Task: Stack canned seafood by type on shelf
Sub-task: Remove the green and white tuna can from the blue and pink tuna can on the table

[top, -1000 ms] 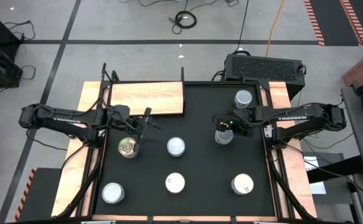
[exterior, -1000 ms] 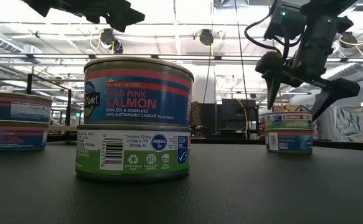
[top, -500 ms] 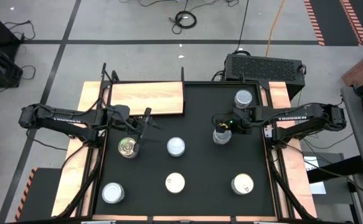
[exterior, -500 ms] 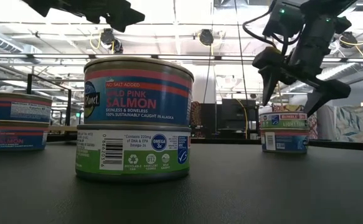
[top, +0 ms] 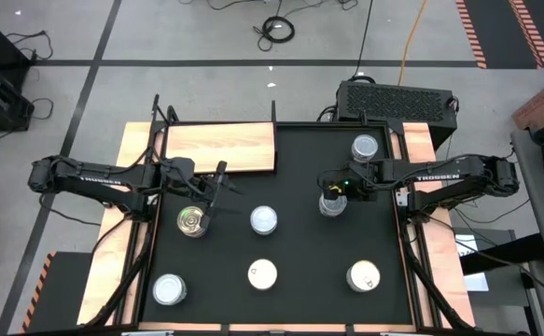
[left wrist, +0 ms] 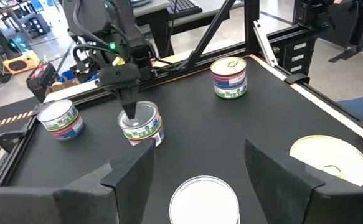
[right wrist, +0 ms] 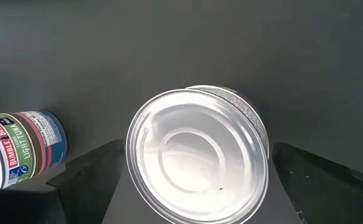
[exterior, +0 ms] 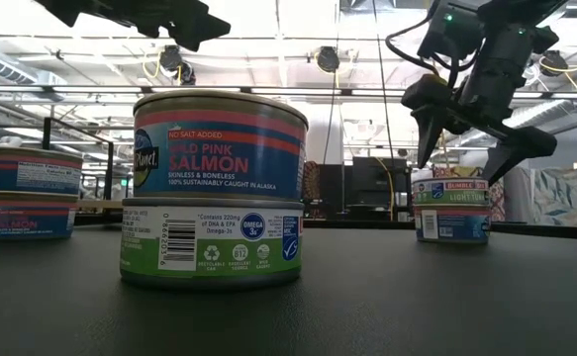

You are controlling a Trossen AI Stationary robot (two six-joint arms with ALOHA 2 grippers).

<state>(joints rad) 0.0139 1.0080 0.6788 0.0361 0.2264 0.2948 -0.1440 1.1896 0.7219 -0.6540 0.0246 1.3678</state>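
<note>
The right gripper point(top: 328, 200) hangs directly above a silver-topped tin point(top: 331, 203) on the black tabletop point(top: 299, 159), its two fingers point(exterior: 429, 129) spread wide to either side of the can and holding nothing. Seen from the wrist, the tin's point(right wrist: 198, 154) plain metal lid sits squarely between the dark fingers point(right wrist: 88, 180), with a gap on each side. Behind that gripper, nearer the table's back edge, stands another tin point(top: 366, 147), its label reading "Bumble Bee Light Tuna" point(right wrist: 20, 148).

The left gripper point(top: 208, 198) hovers with its jaws equally wide and empty, just beside a gold pull-tab tin point(top: 191, 221) and near a pale-topped tin point(top: 263, 220) ahead of its fingertips. The wooden shelf point(top: 220, 147) lies bare just behind this gripper, at the tabletop's rear corner. Three more tins point(top: 169, 290) point(top: 261, 274) point(top: 363, 275) line the table's front. At table height, a salmon tin point(exterior: 219, 143) rests stacked on a green-labelled can point(exterior: 212, 243).
</note>
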